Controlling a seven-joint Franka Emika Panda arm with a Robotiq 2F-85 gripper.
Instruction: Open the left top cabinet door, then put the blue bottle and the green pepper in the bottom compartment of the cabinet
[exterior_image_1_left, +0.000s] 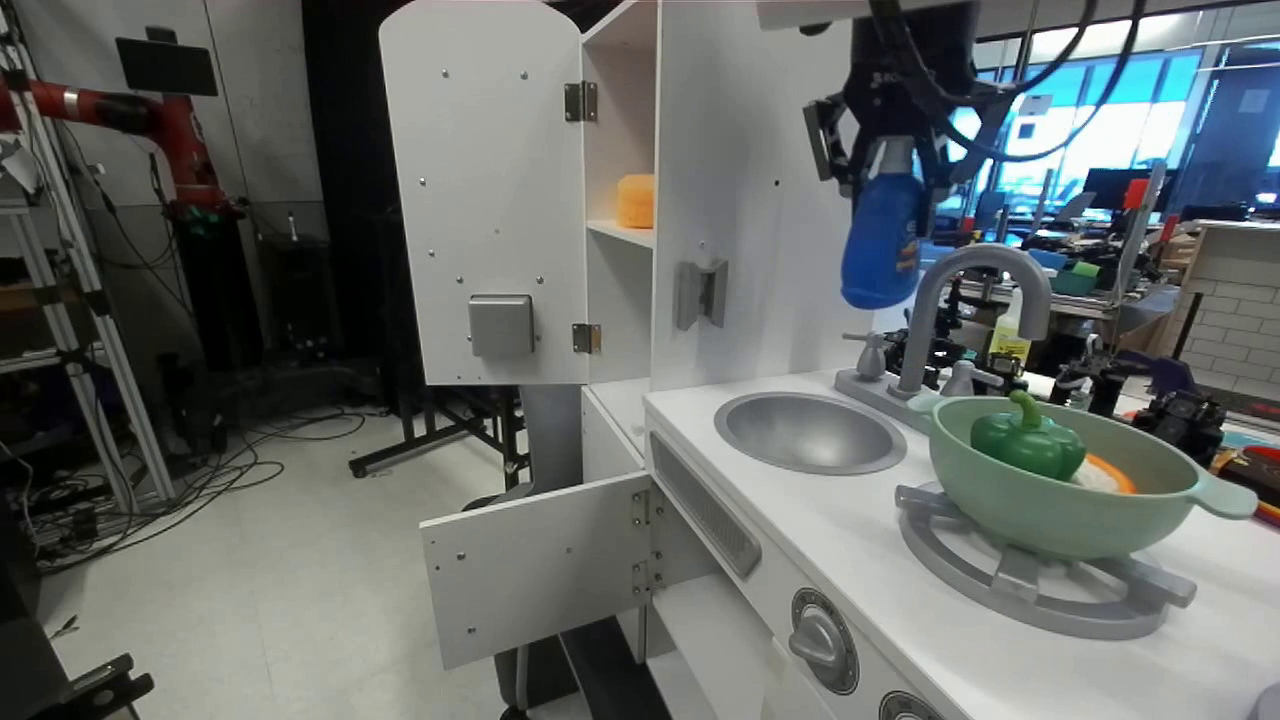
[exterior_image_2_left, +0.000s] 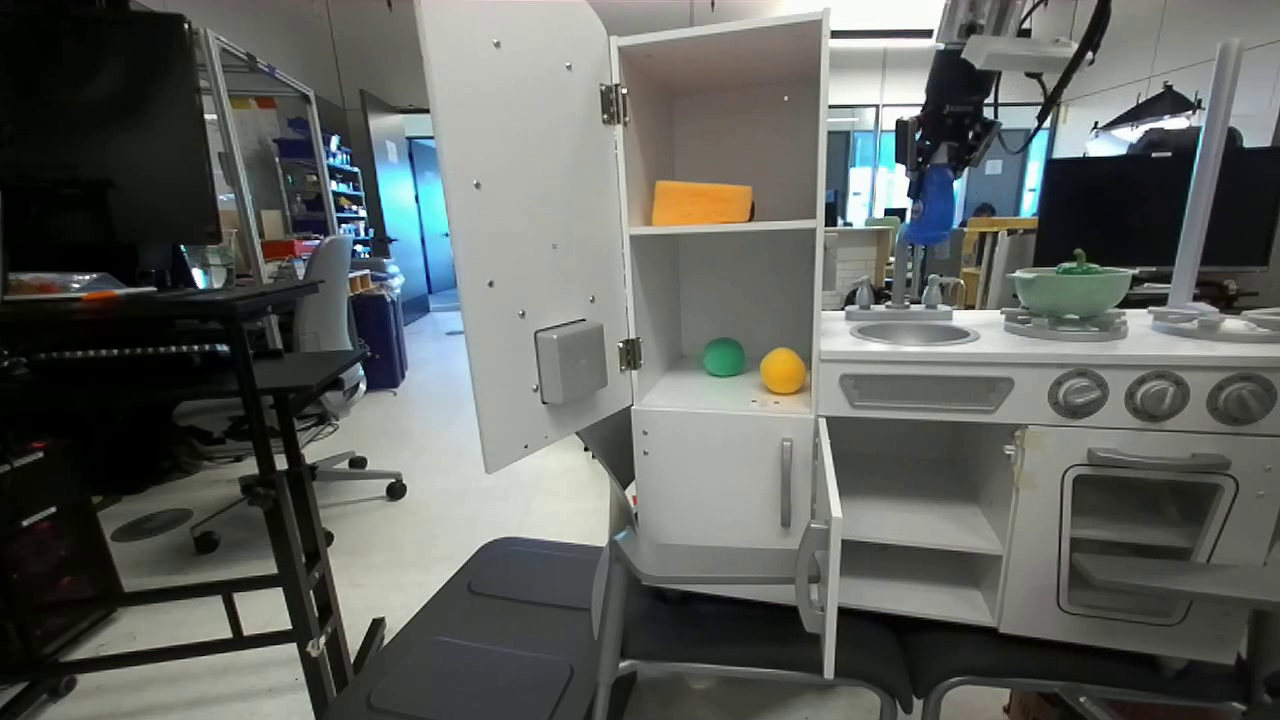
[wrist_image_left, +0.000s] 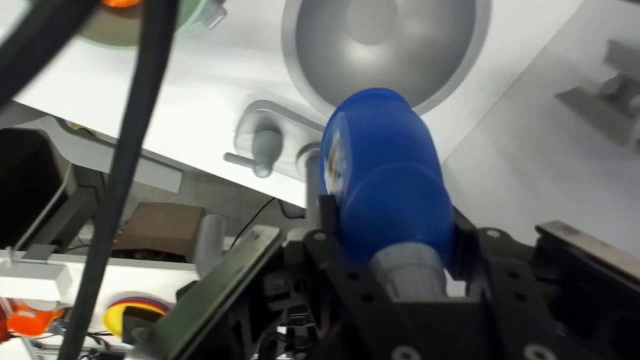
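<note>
Gripping blue bottle, Robotiq gripper upper right; left cabinet door open, centre-left; green bell pepper in bowl, right; label details unclear.

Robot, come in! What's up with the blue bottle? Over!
Black two-fingered gripper: closed on rounded blue bottle, mid-air. Glossy green pepper: in pale green bowl. Possibly in the way: flat side wall of tall white cabinet.
</note>
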